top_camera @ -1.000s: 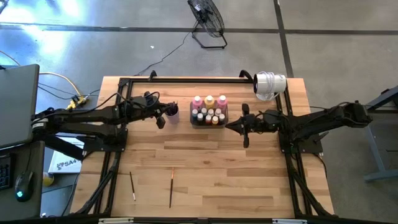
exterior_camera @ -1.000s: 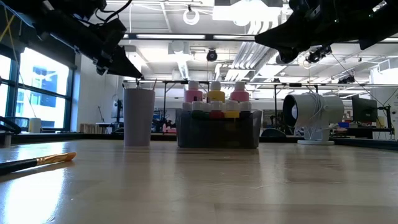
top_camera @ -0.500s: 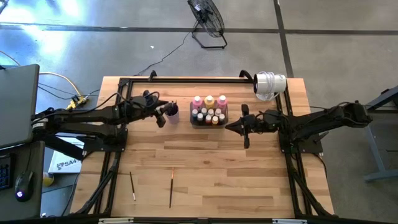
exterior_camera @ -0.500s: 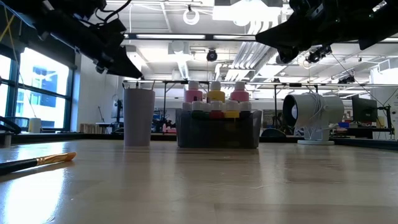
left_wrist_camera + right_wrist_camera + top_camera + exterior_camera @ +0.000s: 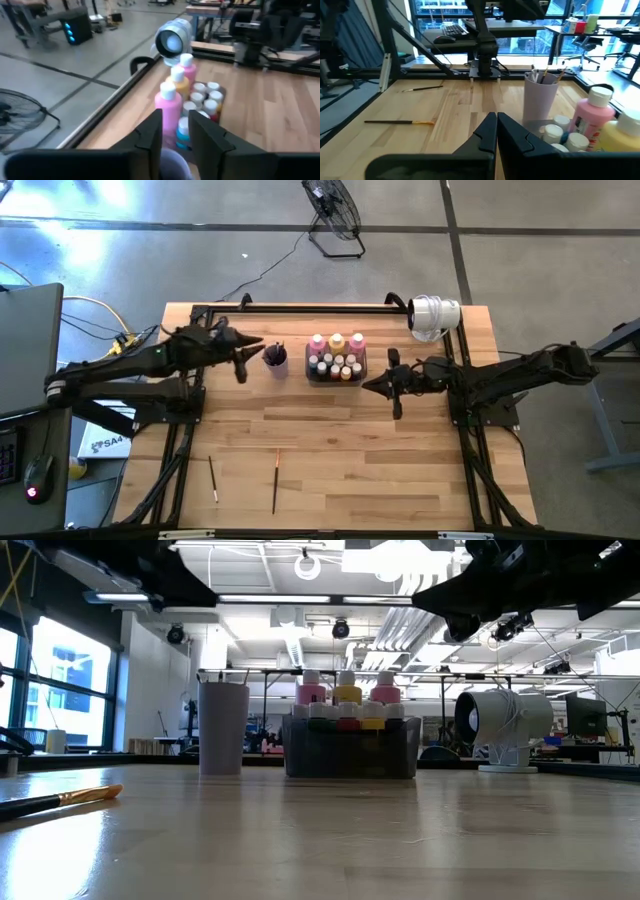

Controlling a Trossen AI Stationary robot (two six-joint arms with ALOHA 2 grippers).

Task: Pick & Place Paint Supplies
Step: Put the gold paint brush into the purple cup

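High view shows a wooden table (image 5: 330, 450) with 2 dark arms, 1 at each side. The left gripper (image 5: 243, 352) is in the upper left part of the table, just beside the small purple cup (image 5: 276, 359) but not touching it. In the left wrist view its 2 fingers (image 5: 152, 131) stand a little apart, with a small gap and nothing between them. Brush tips stick up out of the cup.

A dark grey tray (image 5: 336, 375) sits just right of the cup, near the middle top of the table. Inside it stand the paint bottles (image 5: 337, 358). 3 taller ones are in the back row: pink, yellow-orange, pink. The tiny white-capped ones fill the rows in front of them. In the low view the tray (image 5: 350, 748) is in the middle of the frame, with the cup (image 5: 222, 727) on its left.

The right gripper (image 5: 392, 381) waits to the right of the tray, near it but not touching. Its fingers (image 5: 487, 131) are pressed together and hold nothing.

2 paintbrushes lie flat on the wood in the lower left part of the high view, well apart from the tray. One paintbrush (image 5: 213, 478) is farther left, and the other paintbrush (image 5: 275, 480) is just to its right.

A white round lamp-like thing (image 5: 435, 315) stands in the upper right corner of the table.
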